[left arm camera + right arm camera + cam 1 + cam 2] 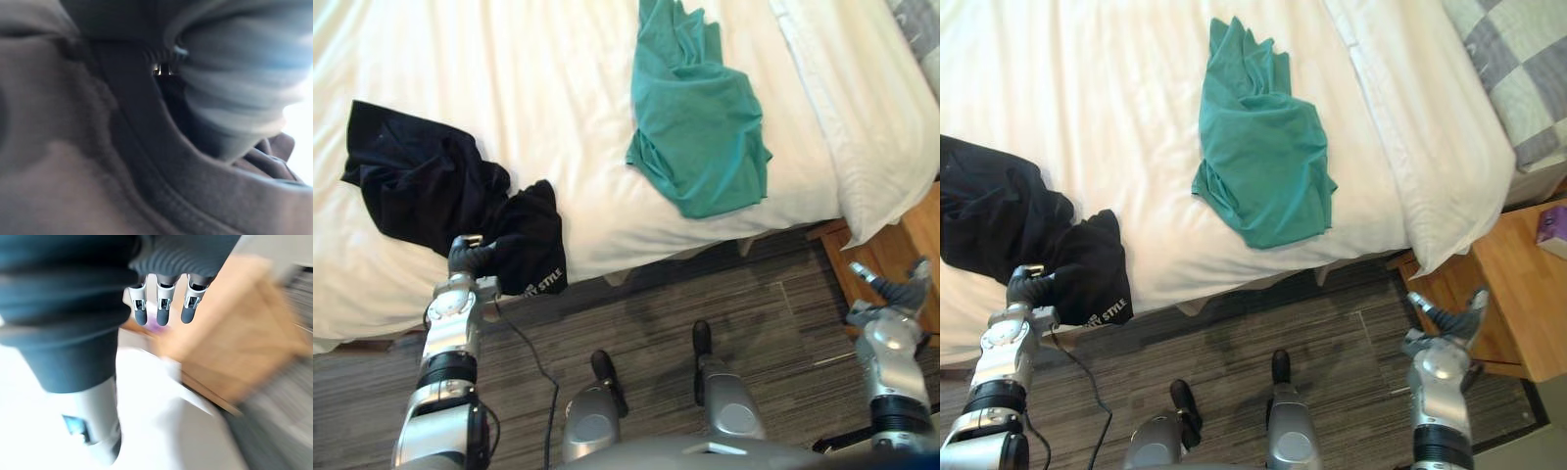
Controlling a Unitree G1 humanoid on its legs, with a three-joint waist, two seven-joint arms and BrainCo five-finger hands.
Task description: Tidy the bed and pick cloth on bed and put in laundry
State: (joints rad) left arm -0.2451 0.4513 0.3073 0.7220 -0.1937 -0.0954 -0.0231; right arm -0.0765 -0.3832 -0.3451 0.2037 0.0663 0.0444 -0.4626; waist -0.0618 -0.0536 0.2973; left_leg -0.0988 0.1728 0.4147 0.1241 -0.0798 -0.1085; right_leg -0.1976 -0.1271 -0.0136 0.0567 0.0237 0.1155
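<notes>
Left eye view: two cloths on bed [558, 59]: black cloth [431, 186] draped over near edge, teal cloth [700, 137] apart, by edge. Left hand [468, 257] at black cloth's hanging corner, gripping it

Right eye view: right hand [1446, 321] over open floor [1234, 362] beside one nightstand [1518, 284]

Left wrist view: black cloth pressed close

Right wrist view: fingers [164, 313] straight, holding nothing

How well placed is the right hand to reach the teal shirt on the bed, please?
Probably not yet: the right hand hangs open beside the wooden nightstand, off the bed, with the white duvet edge between it and the teal shirt.
</notes>
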